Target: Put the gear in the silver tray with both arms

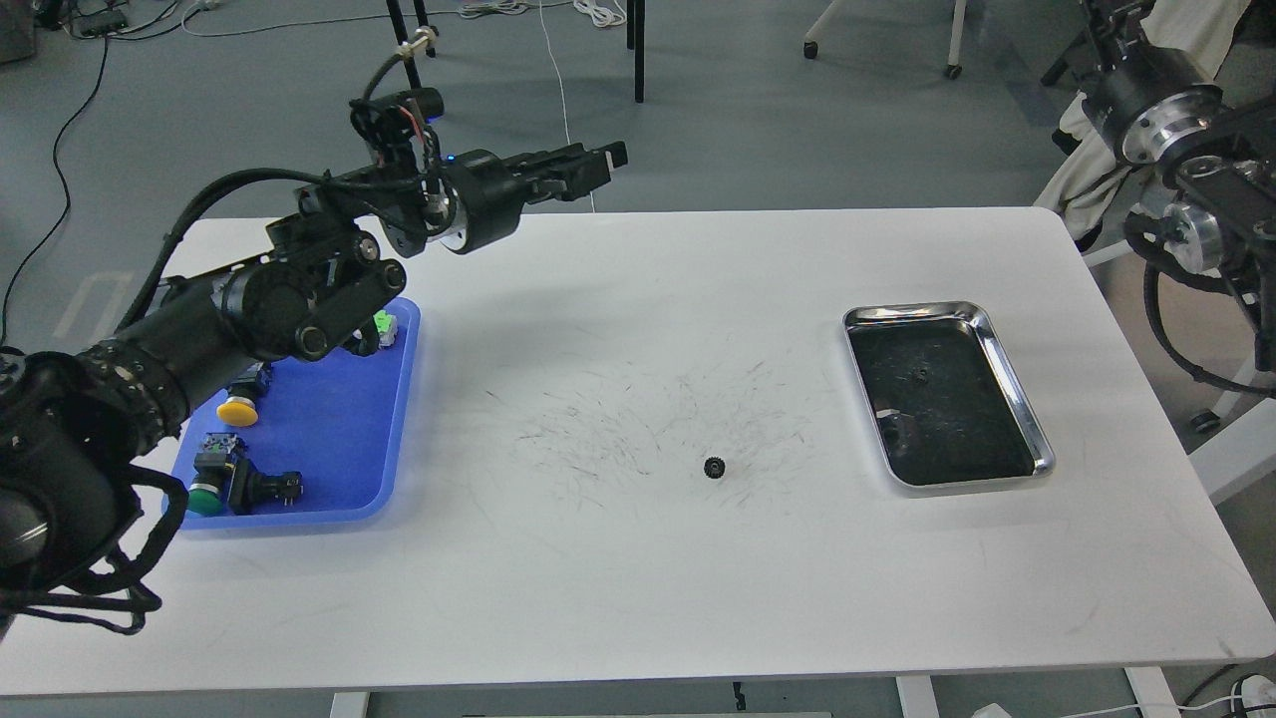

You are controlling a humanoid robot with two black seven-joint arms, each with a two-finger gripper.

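One small black gear [714,467] lies loose on the desk [638,578], left of the silver tray [1002,344]. Left jaws [598,160] hold nothing, their opening unclear; right jaws unseen. Next: regrasp it.

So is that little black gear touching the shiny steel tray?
Apart. In the head view the small black gear lies alone on the white table, with a plain strip of bare tabletop between it and the shiny steel tray to its right.
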